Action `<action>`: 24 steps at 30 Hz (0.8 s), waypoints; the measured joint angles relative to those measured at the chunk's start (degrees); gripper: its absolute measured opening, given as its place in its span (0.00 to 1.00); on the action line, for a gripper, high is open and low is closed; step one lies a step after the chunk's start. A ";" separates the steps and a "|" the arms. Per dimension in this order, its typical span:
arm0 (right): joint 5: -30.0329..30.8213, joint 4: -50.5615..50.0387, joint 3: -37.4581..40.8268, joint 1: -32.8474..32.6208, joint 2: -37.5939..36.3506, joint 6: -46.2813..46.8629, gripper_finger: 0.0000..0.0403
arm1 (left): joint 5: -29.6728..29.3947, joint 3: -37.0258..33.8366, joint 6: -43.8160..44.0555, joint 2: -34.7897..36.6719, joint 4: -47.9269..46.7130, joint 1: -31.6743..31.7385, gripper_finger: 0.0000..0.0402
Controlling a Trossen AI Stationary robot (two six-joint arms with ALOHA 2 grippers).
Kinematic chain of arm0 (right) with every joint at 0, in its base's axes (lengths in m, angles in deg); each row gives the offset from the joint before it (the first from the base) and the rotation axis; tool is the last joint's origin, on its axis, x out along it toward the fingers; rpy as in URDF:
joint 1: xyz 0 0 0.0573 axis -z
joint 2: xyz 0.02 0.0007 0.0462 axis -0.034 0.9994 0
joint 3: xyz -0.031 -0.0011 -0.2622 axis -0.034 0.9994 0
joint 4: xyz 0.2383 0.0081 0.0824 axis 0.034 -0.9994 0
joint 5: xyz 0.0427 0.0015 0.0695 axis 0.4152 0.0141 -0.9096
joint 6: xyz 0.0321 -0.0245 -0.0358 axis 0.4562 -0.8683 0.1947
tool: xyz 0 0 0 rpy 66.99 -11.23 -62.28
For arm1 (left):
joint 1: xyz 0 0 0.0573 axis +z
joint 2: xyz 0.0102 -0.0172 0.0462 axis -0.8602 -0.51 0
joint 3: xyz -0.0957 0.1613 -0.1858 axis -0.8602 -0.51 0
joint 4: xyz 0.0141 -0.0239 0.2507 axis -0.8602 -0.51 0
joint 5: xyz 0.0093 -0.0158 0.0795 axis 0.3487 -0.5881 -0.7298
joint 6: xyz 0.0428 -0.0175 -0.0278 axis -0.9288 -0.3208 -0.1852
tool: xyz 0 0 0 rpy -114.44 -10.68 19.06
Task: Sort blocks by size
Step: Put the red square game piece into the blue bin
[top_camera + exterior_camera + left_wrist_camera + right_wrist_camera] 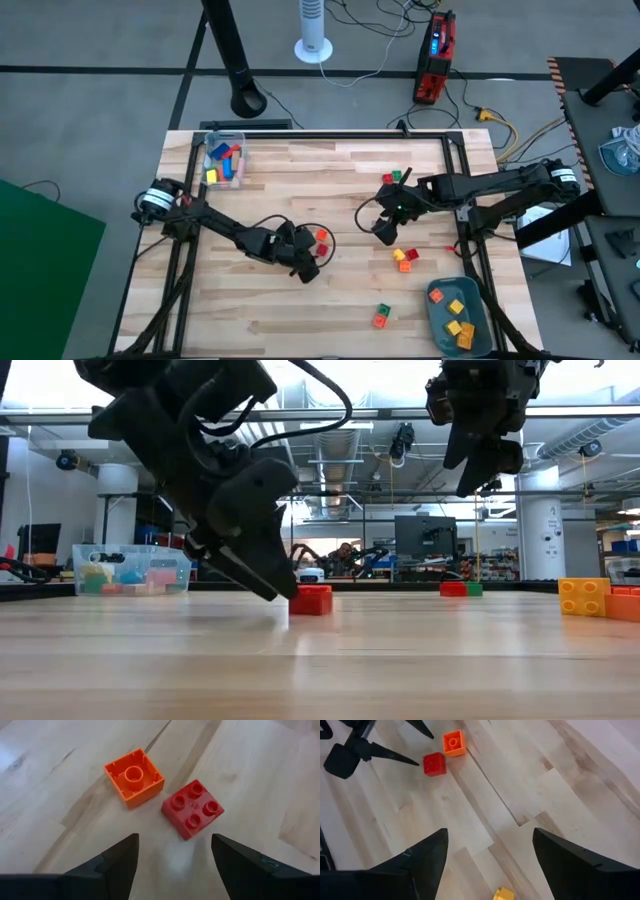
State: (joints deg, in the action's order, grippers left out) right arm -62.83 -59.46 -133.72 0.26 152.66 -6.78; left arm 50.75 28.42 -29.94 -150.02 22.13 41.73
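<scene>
The left gripper [172, 852] hangs low over the middle of the wooden surface [300, 310], its fingers spread wide with nothing between them. Just ahead of the fingertips lie two small square blocks close together: a red block [193, 809] with its studs up, and an orange block [134, 776] turned hollow side up. In the low view the fingertips come down right next to the red block [311, 600], though whether they touch it cannot be told.

The right gripper [490, 852] is raised above the surface on the right half, fingers also wide apart and empty. Bare wood lies under it, with a yellow block [503, 894] at the edge of its view.

Farther out, a red and green pair of blocks [397, 177] sits behind the right gripper, an orange and yellow cluster [404, 257] lies near it toward the front, and another small pair [382, 316] rests close to the front edge. A grey-blue tray [436, 313] in the front right corner holds several orange and yellow blocks. A clear box [238, 140] in the back left corner holds longer bricks in mixed colours.
</scene>
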 joint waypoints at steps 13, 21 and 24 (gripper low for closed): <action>-0.95 -0.02 0.02 0.52 0.00 -1.54 0.71 | 0.04 0.00 -15.68 -0.11 9.55 0.09 0.59; -1.58 -0.19 0.04 0.61 0.00 -2.48 0.69 | 4.64 0.00 -28.12 -1.34 11.42 1.46 0.59; -2.26 -0.22 0.04 0.61 0.00 -3.01 0.69 | 5.07 0.01 -32.06 -1.73 12.21 2.37 0.59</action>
State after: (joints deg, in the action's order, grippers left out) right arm -65.08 -59.68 -133.68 0.87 152.66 -9.79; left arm 55.82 28.43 -62.00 -151.75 34.35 44.10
